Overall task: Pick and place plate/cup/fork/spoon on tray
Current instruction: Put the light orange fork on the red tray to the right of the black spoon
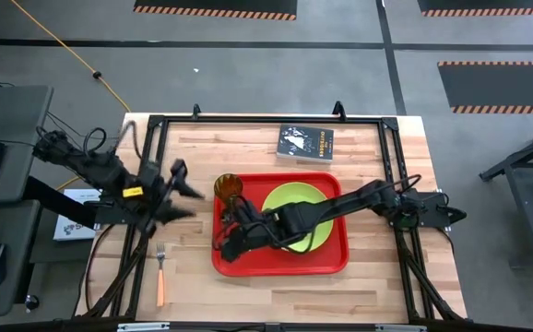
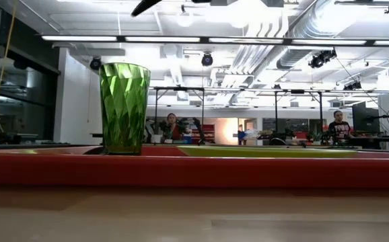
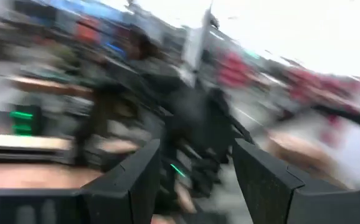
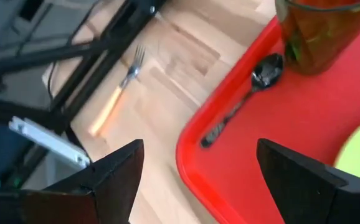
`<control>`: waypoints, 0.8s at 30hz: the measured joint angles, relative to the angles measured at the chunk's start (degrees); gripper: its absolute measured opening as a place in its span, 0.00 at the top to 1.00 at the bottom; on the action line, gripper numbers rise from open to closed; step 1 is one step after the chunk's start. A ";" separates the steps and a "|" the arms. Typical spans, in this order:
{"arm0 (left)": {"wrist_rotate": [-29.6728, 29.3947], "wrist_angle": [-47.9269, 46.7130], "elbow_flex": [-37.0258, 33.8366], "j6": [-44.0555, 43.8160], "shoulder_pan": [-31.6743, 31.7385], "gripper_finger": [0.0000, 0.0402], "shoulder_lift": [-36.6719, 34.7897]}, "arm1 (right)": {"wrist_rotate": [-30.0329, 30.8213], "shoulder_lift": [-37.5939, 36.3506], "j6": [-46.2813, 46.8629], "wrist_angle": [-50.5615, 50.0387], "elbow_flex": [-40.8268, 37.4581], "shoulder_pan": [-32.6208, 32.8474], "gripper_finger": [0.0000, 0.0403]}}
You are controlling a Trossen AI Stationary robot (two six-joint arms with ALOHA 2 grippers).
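Spoon (image 4: pixel 242 102) lying diagonally inside tray (image 4: pixel 279 168) rim, bowl pointing toward cup (image 4: pixel 320 34), below released right gripper (image 4: pixel 198 180).

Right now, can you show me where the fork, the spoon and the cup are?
fork (image 4: pixel 115 99), right wrist view, on its orange handle.
spoon (image 4: pixel 267 71), right wrist view, on its shiny bowl.
cup (image 2: pixel 124 107), low view, on the middle of its green side.
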 joint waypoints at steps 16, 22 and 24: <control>14.55 -34.07 9.95 -1.97 2.78 0.53 6.92 | -5.33 -4.98 -9.42 -33.40 -3.27 4.14 0.24; 6.18 -43.47 17.95 -2.03 0.17 0.53 17.78 | -2.98 -10.12 -12.00 -33.53 -17.16 10.65 0.24; 5.50 -47.45 21.17 -1.79 -1.87 0.53 21.92 | -2.11 -13.12 -7.37 -34.02 -23.72 13.12 0.24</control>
